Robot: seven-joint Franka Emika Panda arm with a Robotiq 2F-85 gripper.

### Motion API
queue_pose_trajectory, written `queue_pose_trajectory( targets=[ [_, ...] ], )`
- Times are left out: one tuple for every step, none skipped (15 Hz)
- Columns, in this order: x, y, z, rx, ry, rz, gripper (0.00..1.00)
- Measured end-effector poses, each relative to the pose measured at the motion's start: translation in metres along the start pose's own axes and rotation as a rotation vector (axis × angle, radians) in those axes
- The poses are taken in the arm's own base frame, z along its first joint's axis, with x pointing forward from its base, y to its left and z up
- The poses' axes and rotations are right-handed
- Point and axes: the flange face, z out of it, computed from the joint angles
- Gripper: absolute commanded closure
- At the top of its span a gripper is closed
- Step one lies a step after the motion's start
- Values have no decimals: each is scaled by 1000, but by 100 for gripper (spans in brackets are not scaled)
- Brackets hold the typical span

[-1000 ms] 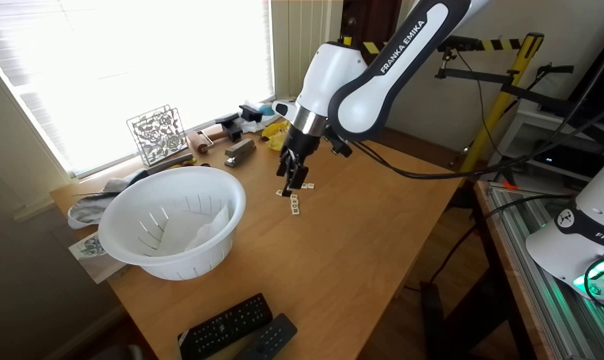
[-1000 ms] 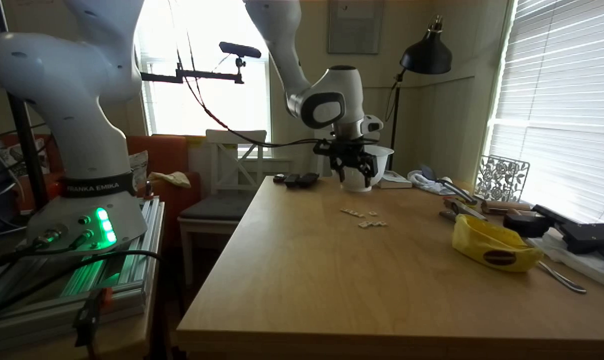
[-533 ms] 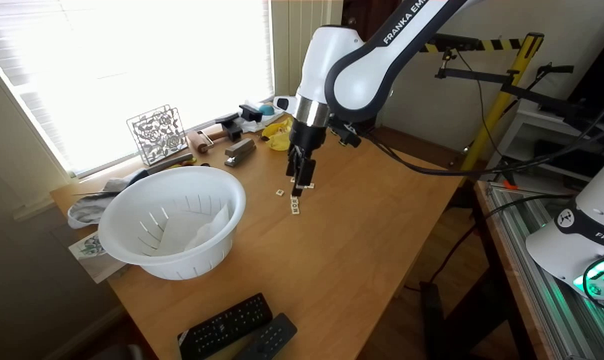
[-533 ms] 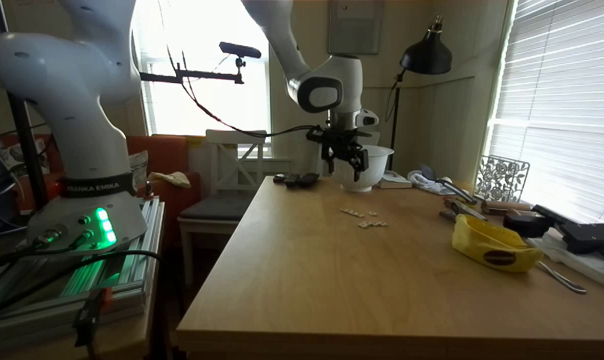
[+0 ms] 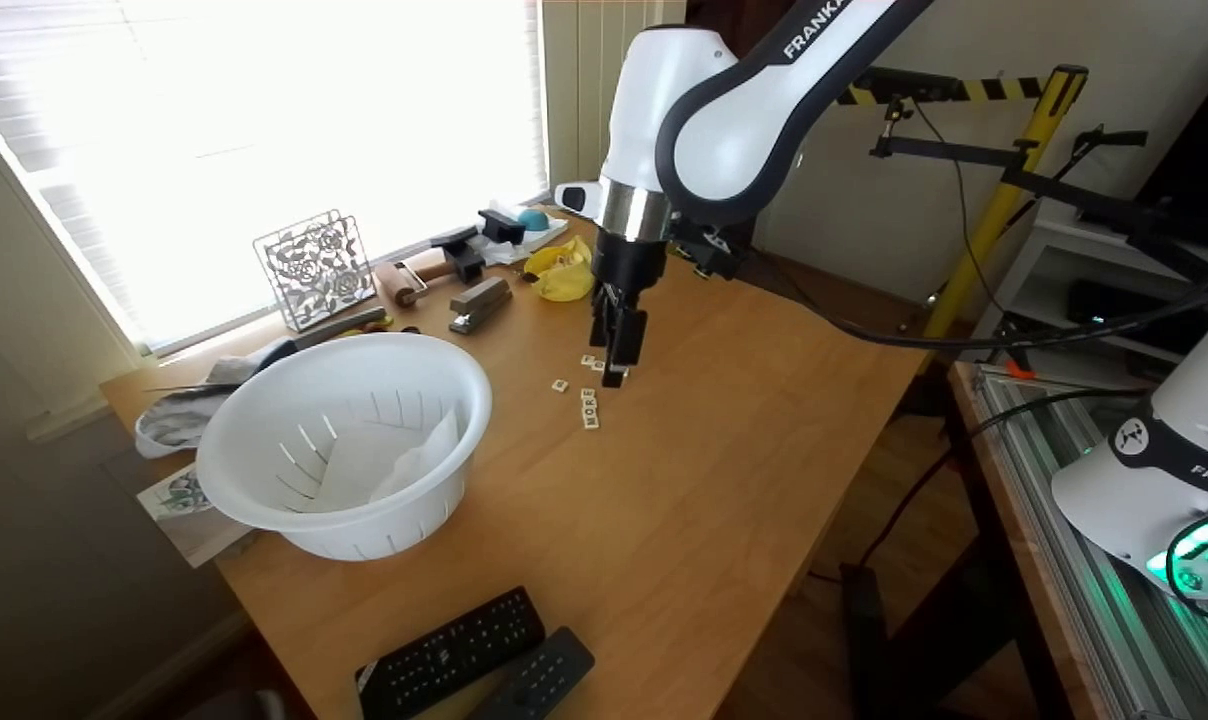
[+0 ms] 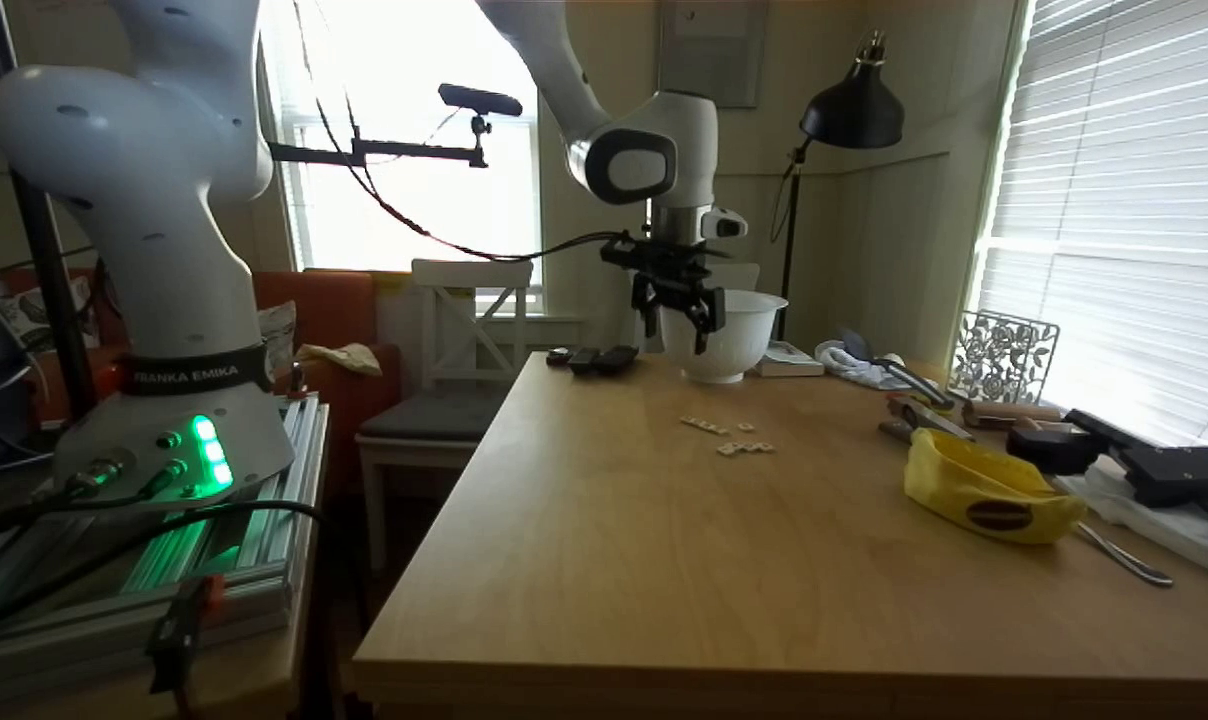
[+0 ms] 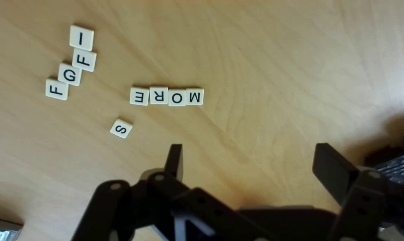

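My gripper [image 5: 619,365] is black, open and empty, pointing down above the wooden table. It also shows in the other exterior view [image 6: 676,338] and in the wrist view [image 7: 248,145], with bare wood between its fingers. The nearest things are small cream letter tiles on the table. A row of tiles reading MORE [image 7: 167,96] lies ahead of the fingers, upside down in the wrist view. A single S tile [image 7: 121,128] lies apart from it. A staggered group of tiles with F, G, F and I [image 7: 70,74] lies farther left. The gripper touches none of them.
A white slotted bowl [image 5: 444,375] with white material inside stands on the table. Two black remotes [image 5: 454,650] lie near the edge. A stapler [image 5: 480,304], a yellow bag [image 6: 994,490], a rolling pin [image 6: 1011,414] and a metal floral holder [image 6: 1004,357] stand along the window side.
My open gripper has moved right in an exterior view, and left and slightly up in the other. The arm has risen a little. The tiles and the other objects have not moved.
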Motion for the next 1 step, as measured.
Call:
queue_pose_trajectory(
  targets=[
    [0, 0, 1, 0, -2, 0, 0]
  ],
)
